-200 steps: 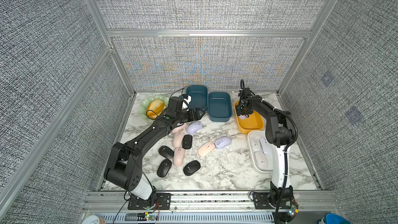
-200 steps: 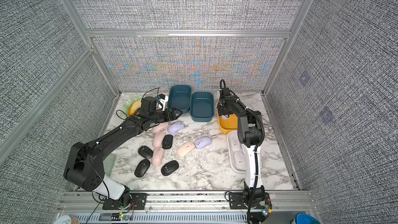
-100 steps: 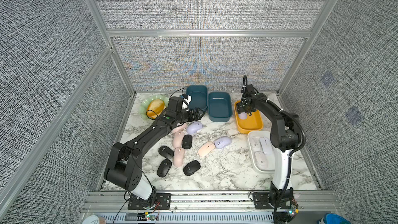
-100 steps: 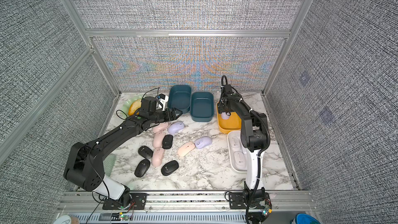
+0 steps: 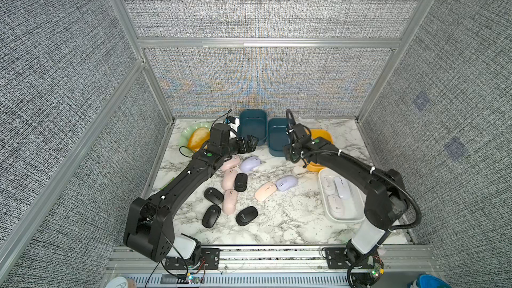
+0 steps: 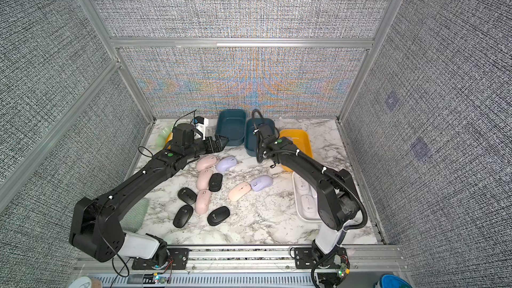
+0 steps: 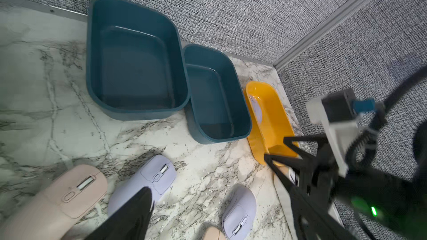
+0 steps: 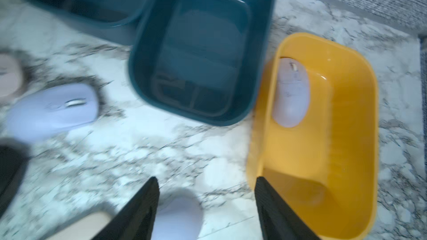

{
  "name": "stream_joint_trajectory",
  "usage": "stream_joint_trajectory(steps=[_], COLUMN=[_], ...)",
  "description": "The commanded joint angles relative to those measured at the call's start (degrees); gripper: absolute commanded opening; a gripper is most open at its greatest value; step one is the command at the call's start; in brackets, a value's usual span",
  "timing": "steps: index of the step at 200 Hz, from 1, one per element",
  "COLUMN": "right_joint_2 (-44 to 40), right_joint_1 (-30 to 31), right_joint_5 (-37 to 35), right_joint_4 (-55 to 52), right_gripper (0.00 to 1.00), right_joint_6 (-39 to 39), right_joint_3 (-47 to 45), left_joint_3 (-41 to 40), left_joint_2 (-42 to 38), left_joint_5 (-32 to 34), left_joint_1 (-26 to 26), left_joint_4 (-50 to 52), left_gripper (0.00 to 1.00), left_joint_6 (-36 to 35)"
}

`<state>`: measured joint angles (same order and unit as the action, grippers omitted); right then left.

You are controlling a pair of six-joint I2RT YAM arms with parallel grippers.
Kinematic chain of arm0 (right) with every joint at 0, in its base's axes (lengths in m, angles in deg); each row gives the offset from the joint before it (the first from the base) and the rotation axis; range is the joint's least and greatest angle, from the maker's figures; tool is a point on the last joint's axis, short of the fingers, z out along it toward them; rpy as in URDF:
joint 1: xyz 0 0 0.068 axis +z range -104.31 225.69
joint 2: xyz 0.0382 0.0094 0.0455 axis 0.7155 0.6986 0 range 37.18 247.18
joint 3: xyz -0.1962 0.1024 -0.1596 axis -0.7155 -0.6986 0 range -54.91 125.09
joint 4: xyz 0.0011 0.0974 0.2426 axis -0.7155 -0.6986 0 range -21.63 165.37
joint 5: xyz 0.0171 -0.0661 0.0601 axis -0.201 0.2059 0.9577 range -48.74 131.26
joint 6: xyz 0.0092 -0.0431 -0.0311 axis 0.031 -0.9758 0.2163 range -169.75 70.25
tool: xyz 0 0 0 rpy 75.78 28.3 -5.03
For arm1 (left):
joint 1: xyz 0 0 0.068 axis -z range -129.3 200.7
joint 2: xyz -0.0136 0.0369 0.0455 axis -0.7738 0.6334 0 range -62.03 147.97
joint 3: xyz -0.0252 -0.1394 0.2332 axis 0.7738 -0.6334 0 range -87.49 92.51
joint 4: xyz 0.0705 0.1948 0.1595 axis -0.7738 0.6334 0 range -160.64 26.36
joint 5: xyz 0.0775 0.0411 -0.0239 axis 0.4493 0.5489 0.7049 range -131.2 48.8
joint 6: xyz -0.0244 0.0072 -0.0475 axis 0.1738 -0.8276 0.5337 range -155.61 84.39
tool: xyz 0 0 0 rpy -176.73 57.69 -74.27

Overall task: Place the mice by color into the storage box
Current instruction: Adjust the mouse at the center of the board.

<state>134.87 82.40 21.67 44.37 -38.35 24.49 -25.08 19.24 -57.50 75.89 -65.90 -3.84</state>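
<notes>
Black (image 5: 214, 195), pale pink (image 5: 230, 200) and lilac (image 5: 286, 182) mice lie loose on the marble. One lilac mouse (image 8: 291, 93) rests in the yellow box (image 8: 346, 135). Three white mice (image 5: 336, 205) fill the white tray (image 5: 346, 218). Both teal boxes (image 5: 252, 126) (image 5: 277, 137) hold nothing. My right gripper (image 8: 206, 188) hangs open and empty over the marble beside the yellow box, near a lilac mouse (image 8: 178, 213). My left gripper (image 5: 250, 144) is open and empty above another lilac mouse (image 7: 157, 176); both of its fingers (image 7: 136, 208) show in the wrist view.
A green plate (image 5: 185, 134) carrying an orange-yellow bread loaf (image 5: 198, 139) sits at the back left. Grey fabric walls with metal rails close in the back and both sides. The right arm (image 7: 335, 181) reaches close to the left gripper.
My right gripper has drawn back from the yellow box towards the table's middle, leaving the lilac mouse inside. The left arm has drawn back a little to the left, its jaws slightly wider.
</notes>
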Motion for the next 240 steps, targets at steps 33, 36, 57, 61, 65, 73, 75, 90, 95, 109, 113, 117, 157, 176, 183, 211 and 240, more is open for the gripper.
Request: stream_joint_trajectory(steps=[33, 36, 57, 61, 65, 73, 75, 90, 95, 109, 113, 117, 157, 176, 183, 211, 240], right_joint_2=[-4.5, -4.6, -5.1, -5.2, -5.4, -5.5, -5.5, -5.0, -4.7, -3.7, -3.5, -3.5, -5.4, -5.3, -5.0, -1.7, 3.3], right_joint_1=[11.0, 11.4, 12.9, 13.1, 13.1, 13.3, 13.3, 13.5, 13.5, 13.6, 13.8, 13.9, 16.3, 16.5, 16.5, 15.5, 13.5], right_joint_5=[-7.1, -7.5, -8.1, -7.8, -7.4, -5.7, -5.3, -6.4, -6.6, -4.9, -4.8, -4.8, -5.1, -4.2, -4.3, -7.1, -8.6], right_joint_4=[2.5, 2.5, 3.5, 3.9, 4.2, 4.6, 4.7, 3.3, 2.2, -2.3, -3.3, -4.0, -4.2, -3.6, -3.4, -1.0, 1.4], right_gripper=[0.68, 0.68, 0.66, 0.66, 0.66, 0.65, 0.65, 0.65, 0.65, 0.65, 0.65, 0.65, 0.74, 0.77, 0.78, 0.8, 0.8], right_joint_6=[1.1, 1.0, 0.5, 0.3, 0.0, -1.0, -1.3, -0.9, -0.7, -1.7, -2.1, -2.4, -0.8, 0.3, 0.3, -0.3, 0.0], right_joint_3=[-6.5, -6.5, -7.2, -7.5, -7.7, -8.4, -8.5, -9.0, -8.9, -8.3, -8.5, -8.9, -17.0, -19.3, -19.7, -21.3, -18.7], left_joint_3=[-8.5, -9.4, -12.2, -12.3, -12.2, -11.8, -11.7, -10.4, -10.0, -8.9, -8.5, -8.0, -4.7, -4.7, -4.7, -4.8, -4.2], left_joint_2=[-7.1, -7.6, -9.6, -9.6, -9.7, -9.6, -9.5, -9.0, -8.7, -7.6, -7.1, -6.6, -1.1, 0.0, 0.2, 0.7, 1.2], left_joint_5=[9.3, 9.4, 11.5, 11.6, 11.5, 11.4, 11.3, 11.3, 11.2, 8.8, 7.6, 6.3, -3.6, -5.7, -5.6, -4.5, -5.4], left_joint_1=[-0.8, -0.8, -1.2, -1.3, -1.4, -1.8, -1.8, -2.3, -2.6, -4.1, -4.5, -5.0, -6.6, -6.5, -6.6, -6.6, -6.6], left_joint_4=[-10.7, -12.0, -15.4, -15.5, -15.4, -14.6, -14.4, -12.3, -11.9, -10.5, -10.1, -9.8, -7.8, -8.5, -8.4, -7.9, -7.6], left_gripper=[0.96, 0.95, 0.94, 0.93, 0.93, 0.92, 0.91, 0.9, 0.9, 0.91, 0.91, 0.91, 0.91, 0.9, 0.9, 0.9, 0.9], left_joint_6=[4.0, 4.1, 4.0, 3.8, 3.7, 4.0, 3.9, 3.7, 3.8, 4.8, 4.9, 4.9, 5.3, 5.7, 5.8, 6.0, 5.8])
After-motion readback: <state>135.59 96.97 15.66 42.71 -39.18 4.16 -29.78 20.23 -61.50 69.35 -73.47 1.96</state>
